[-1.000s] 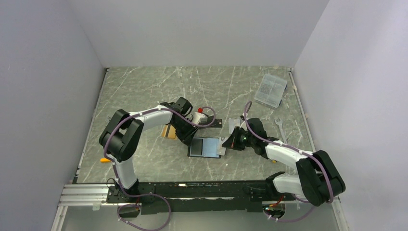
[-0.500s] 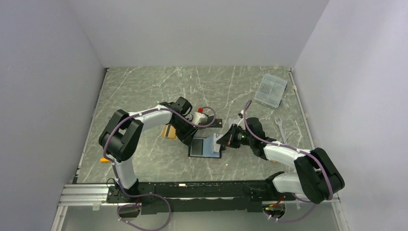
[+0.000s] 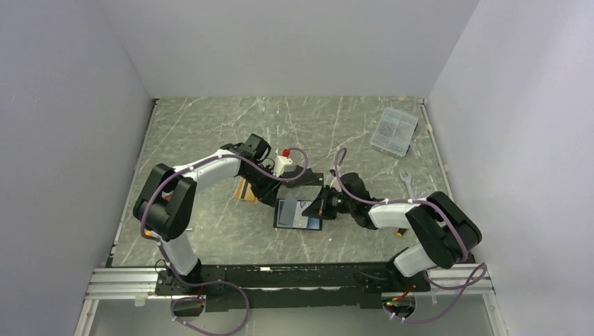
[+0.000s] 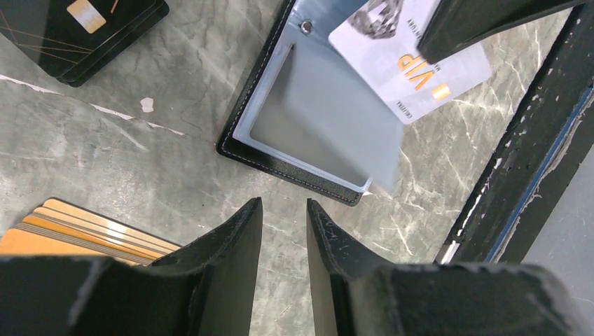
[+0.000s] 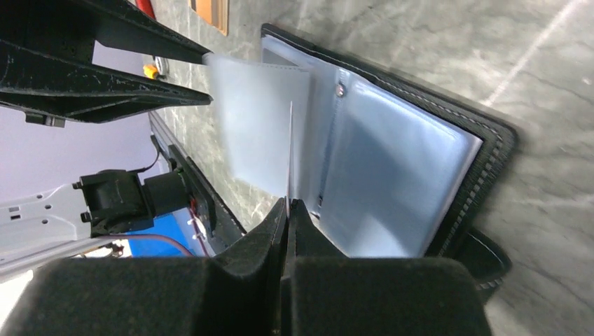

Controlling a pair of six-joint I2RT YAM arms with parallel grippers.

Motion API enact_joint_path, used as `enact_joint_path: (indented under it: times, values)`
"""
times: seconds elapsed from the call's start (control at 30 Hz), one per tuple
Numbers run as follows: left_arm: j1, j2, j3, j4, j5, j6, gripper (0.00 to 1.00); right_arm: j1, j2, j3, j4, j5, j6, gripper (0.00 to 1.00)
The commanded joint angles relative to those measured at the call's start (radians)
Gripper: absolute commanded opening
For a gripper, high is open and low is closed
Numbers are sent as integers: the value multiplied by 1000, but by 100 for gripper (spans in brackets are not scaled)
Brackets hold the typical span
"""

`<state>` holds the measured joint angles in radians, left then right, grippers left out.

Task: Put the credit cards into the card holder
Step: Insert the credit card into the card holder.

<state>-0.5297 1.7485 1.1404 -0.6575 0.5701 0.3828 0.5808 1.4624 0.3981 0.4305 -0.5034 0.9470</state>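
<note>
Swinging in from the holder's right side over the last second, the right gripper (image 5: 288, 210) carried the silver card (image 4: 413, 63) over the open card holder (image 4: 280, 168), which lay flat mid-table (image 3: 210, 126). Its jaws were clamped on the card, edge-on against the clear sleeves (image 5: 259, 126); we judged it not yet slotted. The left gripper (image 4: 284, 206) hung part-open, empty, just beside the holder's edge. The orange-gold stack (image 4: 84, 227) and black cards (image 4: 91, 28) were unloaded.

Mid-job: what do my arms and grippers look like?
The left arm and right arm: white shells, black joints, purple cables looping alongside. A white block with a red cap sits on the left wrist. The left gripper and right gripper: black, two flat fingers.
</note>
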Motion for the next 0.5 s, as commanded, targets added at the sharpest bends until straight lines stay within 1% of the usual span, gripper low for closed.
enact_joint_path:
  times: [0.0, 0.23, 0.33, 0.47]
  values:
    - [10, -40, -3, -16, 42, 55, 35, 22, 32, 57, 109, -8, 21, 0]
    - [13, -42, -11, -21, 45, 73, 35, 25, 24, 87, 18, 13, -27, 0]
    - [13, -49, -6, -22, 43, 90, 35, -5, 1, 85, -19, 16, -51, 0]
    - [10, -56, 16, -26, 62, 94, 34, -48, 2, 74, -23, 0, -70, 0]
